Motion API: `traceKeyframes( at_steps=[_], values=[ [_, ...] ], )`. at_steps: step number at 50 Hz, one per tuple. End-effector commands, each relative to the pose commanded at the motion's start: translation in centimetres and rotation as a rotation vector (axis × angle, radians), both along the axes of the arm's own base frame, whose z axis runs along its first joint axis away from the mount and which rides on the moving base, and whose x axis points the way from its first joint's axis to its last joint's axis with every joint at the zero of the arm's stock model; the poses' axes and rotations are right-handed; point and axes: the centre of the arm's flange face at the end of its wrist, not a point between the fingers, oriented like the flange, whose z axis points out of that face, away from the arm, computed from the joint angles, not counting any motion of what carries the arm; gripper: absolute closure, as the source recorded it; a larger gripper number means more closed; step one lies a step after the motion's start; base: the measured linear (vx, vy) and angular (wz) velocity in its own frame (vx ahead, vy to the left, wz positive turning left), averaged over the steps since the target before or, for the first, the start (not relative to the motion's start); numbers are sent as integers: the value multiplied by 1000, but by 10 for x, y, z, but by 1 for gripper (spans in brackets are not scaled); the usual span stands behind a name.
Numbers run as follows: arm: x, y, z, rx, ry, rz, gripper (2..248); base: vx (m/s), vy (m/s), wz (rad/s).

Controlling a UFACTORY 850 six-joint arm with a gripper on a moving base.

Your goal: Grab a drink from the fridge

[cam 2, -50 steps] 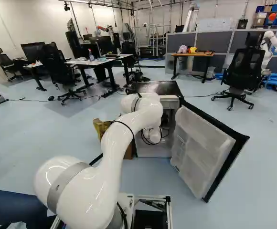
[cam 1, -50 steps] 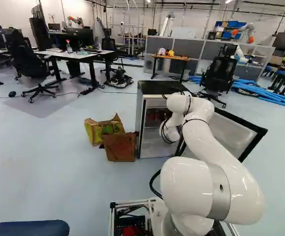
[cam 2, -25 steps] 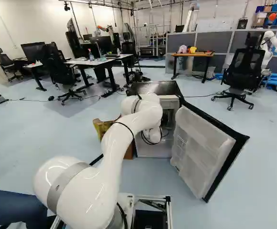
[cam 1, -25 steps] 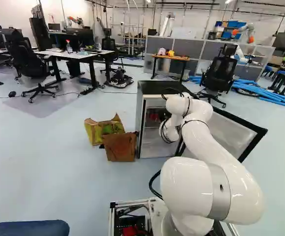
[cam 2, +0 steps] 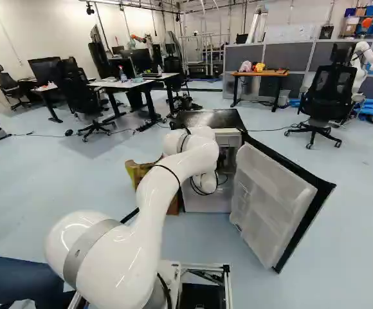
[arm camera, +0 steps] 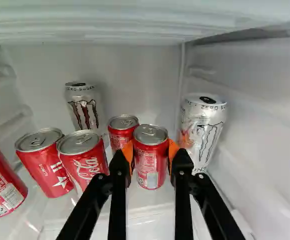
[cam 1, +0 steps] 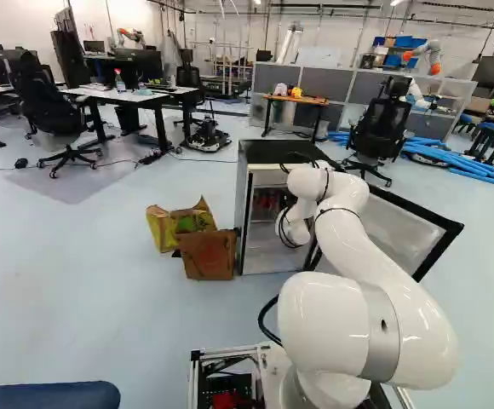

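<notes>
As the left base view shows, the white arm (cam 1: 366, 256) reaches into the open fridge (cam 1: 245, 209); a yellow bag (cam 1: 163, 228) sits on the floor near it. In the right base view, the fridge door (cam 2: 263, 206) stands swung out beside the arm, its pale inner side showing. In the wrist view, the gripper (arm camera: 150, 152) holds a red can (arm camera: 150, 167) upright inside the fridge, orange pads (arm camera: 173, 150) touching both sides. Other red cans (arm camera: 85, 162) and silver cans (arm camera: 202, 130) stand around it.

arm (cam 1: 349, 243): glossy white, rounded | grey band (cam 1: 379, 345) | black cable (cam 1: 261, 319) | pincer (arm camera: 151, 151): black, orange pads (arm camera: 129, 151), small screws (arm camera: 181, 172)
</notes>
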Motion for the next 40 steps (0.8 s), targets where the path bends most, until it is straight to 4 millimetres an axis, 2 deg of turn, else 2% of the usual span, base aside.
traceKeyframes(
  at_steps=[19,40],
  values=[
    [-3,0,1,2,7,-1,159,0,0,0],
    [-25,3,12,19,53,-7,159,0,0,0]
  ],
)
